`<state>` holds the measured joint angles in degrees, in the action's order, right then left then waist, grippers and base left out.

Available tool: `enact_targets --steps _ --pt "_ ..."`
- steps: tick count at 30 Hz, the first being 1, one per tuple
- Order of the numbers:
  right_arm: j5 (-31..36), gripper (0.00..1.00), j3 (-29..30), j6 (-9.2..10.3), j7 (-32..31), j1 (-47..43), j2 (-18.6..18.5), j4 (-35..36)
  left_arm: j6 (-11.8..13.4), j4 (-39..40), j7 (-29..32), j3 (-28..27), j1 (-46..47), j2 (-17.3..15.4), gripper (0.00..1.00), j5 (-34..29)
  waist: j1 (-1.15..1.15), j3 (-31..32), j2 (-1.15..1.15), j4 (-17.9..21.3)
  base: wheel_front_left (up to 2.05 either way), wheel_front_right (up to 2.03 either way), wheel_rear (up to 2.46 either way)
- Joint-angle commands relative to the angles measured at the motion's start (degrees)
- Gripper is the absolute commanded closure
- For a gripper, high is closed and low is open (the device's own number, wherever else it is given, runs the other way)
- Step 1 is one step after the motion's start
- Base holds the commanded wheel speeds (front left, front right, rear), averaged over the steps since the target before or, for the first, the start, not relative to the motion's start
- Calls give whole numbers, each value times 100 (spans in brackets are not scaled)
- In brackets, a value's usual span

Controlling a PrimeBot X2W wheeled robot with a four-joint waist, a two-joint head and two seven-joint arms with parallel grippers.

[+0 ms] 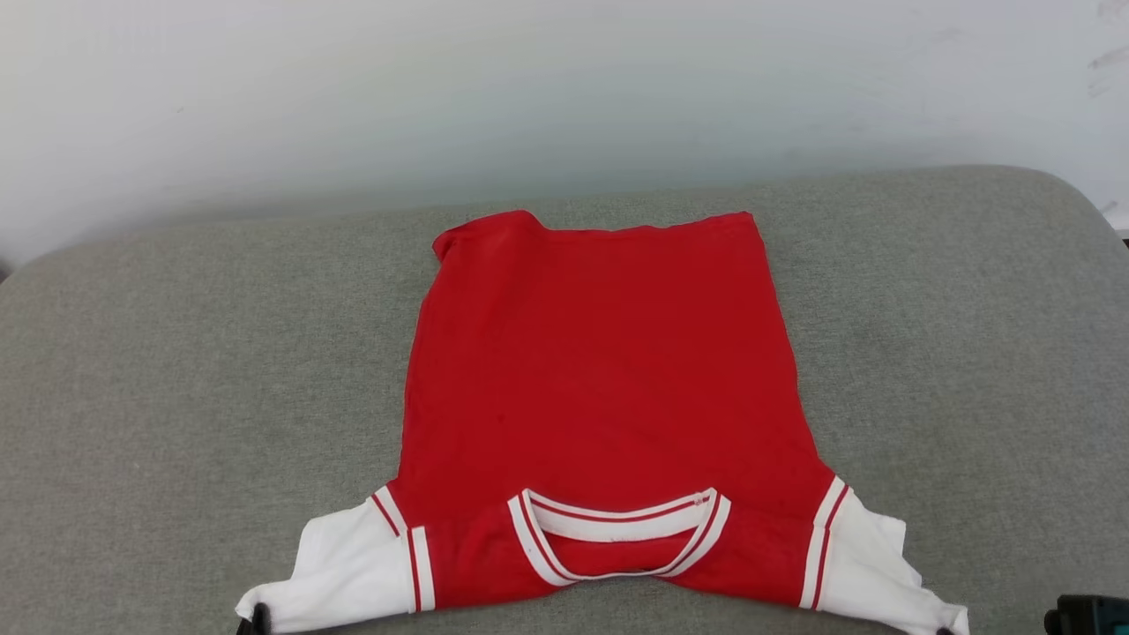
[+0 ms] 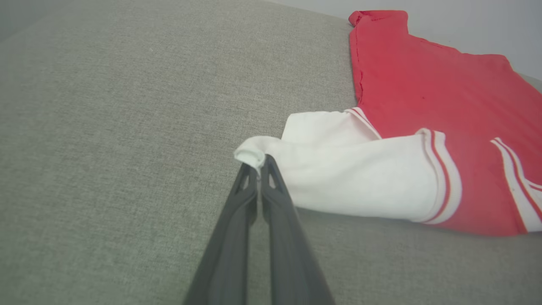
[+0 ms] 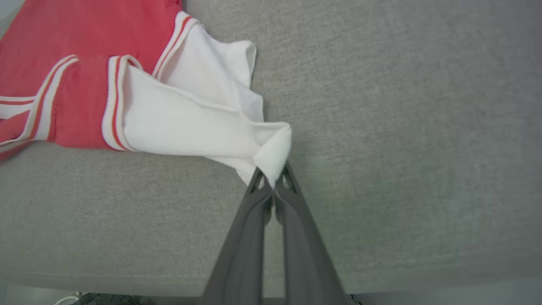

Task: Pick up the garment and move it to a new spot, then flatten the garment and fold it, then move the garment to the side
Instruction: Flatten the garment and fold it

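The garment (image 1: 600, 379), a red shirt with white sleeves and red-white striped trim, lies spread on the grey cushion with its neck towards me and its hem at the far side. The plain red side faces up. My left gripper (image 2: 257, 166) is shut on the tip of the white sleeve (image 2: 338, 169), which lifts slightly off the cushion. My right gripper (image 3: 273, 180) is shut on the tip of the other white sleeve (image 3: 190, 123). In the head view the left gripper (image 1: 256, 620) and the right gripper (image 1: 945, 631) just show at the bottom edge, at the sleeve ends.
The grey fabric cushion (image 1: 176, 370) spreads wide on both sides of the garment. A pale wall (image 1: 564, 88) rises behind its far edge. A dark object (image 1: 1089, 615) sits at the lower right corner. The cushion's front edge (image 3: 127, 277) runs just below my right gripper.
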<state>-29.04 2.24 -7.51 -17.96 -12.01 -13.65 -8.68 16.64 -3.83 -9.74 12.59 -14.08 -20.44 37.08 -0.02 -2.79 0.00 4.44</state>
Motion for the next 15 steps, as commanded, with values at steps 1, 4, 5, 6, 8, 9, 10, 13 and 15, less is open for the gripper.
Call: enact_targets --steps 1,4,5,6,8,9,10,13,15 --pt "58 45 51 4 -68 -111 89 70 27 37 -5 5 -88 19 100 -9 2 21 0 2 0 0 0" --pt "190 0 181 5 -273 -300 238 268 63 86 -13 51 -209 51 100 0 2 29 0 -14 0 0 0" --pt "199 0 212 4 -339 -324 269 342 63 99 -19 69 -209 55 100 -10 2 17 0 -32 0 0 0" --pt "213 0 256 4 -374 -295 283 444 49 118 -21 83 -187 64 100 -14 2 -14 0 -53 0 0 0" --pt "243 0 357 4 -447 -135 255 636 21 135 -39 104 -92 70 100 -38 2 -88 0 -102 0 0 0" --pt "259 0 424 4 -480 -36 231 710 8 160 -81 100 -28 82 100 -55 2 -132 0 -138 0 0 0" --pt "319 0 485 4 -498 113 179 795 -1 172 -118 112 29 75 100 -97 2 -183 0 -173 0 0 0" --pt "313 0 631 4 -520 728 174 869 -43 213 -226 123 167 113 100 -143 2 -338 0 -267 0 0 0" --pt "341 0 780 4 -527 1285 91 727 -53 267 -280 133 302 142 100 -194 2 -488 0 -351 0 0 0"
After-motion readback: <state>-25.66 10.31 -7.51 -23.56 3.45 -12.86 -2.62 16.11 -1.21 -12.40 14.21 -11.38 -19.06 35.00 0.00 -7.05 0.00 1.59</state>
